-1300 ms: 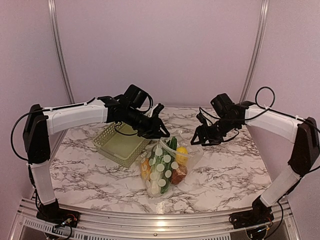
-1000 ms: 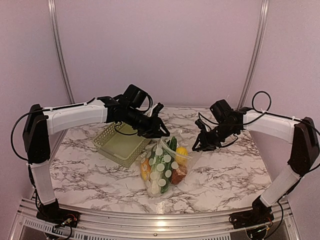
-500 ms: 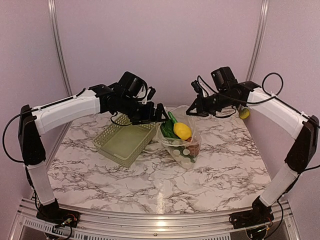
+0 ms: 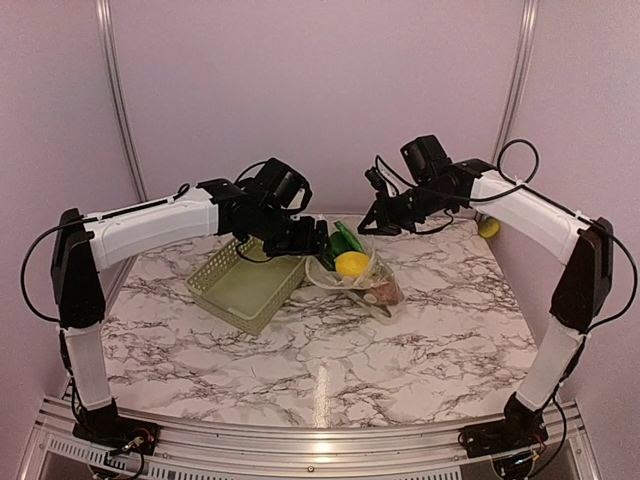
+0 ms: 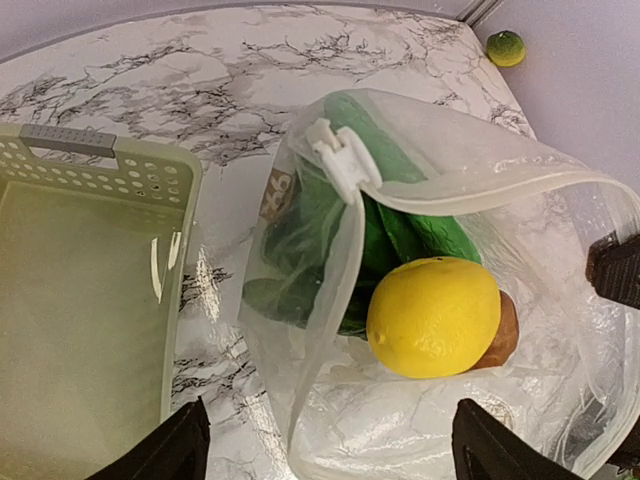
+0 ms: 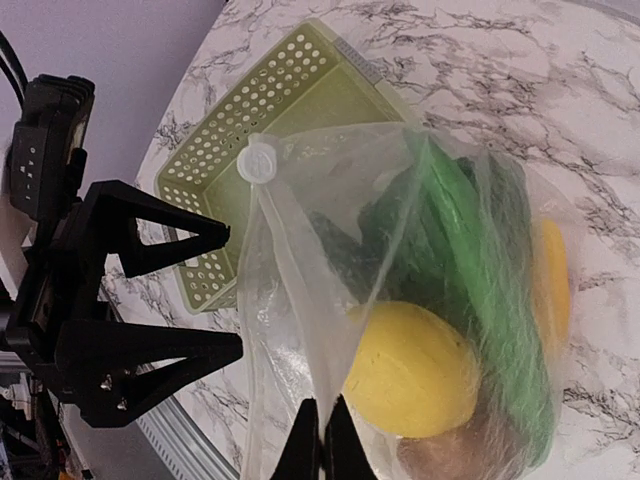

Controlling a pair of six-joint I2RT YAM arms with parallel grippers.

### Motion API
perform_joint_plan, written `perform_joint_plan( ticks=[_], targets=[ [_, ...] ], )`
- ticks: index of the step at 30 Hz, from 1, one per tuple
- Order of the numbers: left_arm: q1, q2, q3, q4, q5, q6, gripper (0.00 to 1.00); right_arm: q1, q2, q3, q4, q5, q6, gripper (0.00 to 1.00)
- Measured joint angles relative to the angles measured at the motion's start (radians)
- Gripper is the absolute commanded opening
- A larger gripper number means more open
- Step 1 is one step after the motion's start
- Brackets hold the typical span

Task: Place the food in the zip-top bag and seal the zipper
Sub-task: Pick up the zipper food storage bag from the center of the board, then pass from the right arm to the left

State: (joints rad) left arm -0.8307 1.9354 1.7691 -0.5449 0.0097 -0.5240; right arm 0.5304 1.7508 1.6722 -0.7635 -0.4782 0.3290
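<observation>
Right claw (image 6: 320, 445) pinched tight on zip-top bag (image 4: 372, 285) rim, bag just right of basket (image 4: 240, 290). Left claw (image 5: 330, 452) spread wide at basket's right edge, bag mouth between fingers, ungripped. Food (image 5: 432, 315) inside bag.

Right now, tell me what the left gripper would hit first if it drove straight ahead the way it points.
Most likely the zip-top bag: its soft rim hangs right ahead of the open left gripper, with the yellow fruit inside behind it. Depth is hard to judge.
</observation>
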Motion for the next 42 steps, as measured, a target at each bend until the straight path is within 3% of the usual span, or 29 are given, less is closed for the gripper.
perform_joint_plan(
  ticks=[5, 11, 18, 22, 25, 32, 37, 42],
  targets=[
    [0.022, 0.005, -0.003, 0.05, -0.045, 0.005, 0.72, 0.0, 0.021, 0.066, -0.02, -0.007, -0.002, 0.0],
    [0.083, 0.055, -0.008, 0.137, 0.019, 0.014, 0.27, 0.0, 0.051, 0.107, -0.047, -0.019, -0.008, 0.0],
    [0.098, 0.109, -0.021, 0.254, 0.161, 0.021, 0.03, -0.01, 0.093, 0.134, -0.06, -0.043, -0.008, 0.03],
    [0.098, 0.11, -0.022, 0.277, 0.192, 0.018, 0.0, -0.03, 0.093, 0.139, -0.068, -0.039, -0.011, 0.4],
    [0.098, 0.108, -0.029, 0.292, 0.204, 0.019, 0.0, -0.072, 0.093, 0.147, -0.063, 0.011, -0.003, 0.55],
    [0.099, 0.095, -0.068, 0.309, 0.248, 0.001, 0.0, -0.295, 0.093, 0.11, -0.016, 0.268, 0.09, 0.61],
    [0.098, 0.066, -0.081, 0.314, 0.28, -0.011, 0.0, -0.465, 0.106, 0.035, 0.031, 0.438, 0.159, 0.72],
    [0.094, 0.027, -0.093, 0.317, 0.32, -0.016, 0.0, -0.528, 0.196, 0.08, 0.071, 0.6, 0.172, 0.77]
  ],
)
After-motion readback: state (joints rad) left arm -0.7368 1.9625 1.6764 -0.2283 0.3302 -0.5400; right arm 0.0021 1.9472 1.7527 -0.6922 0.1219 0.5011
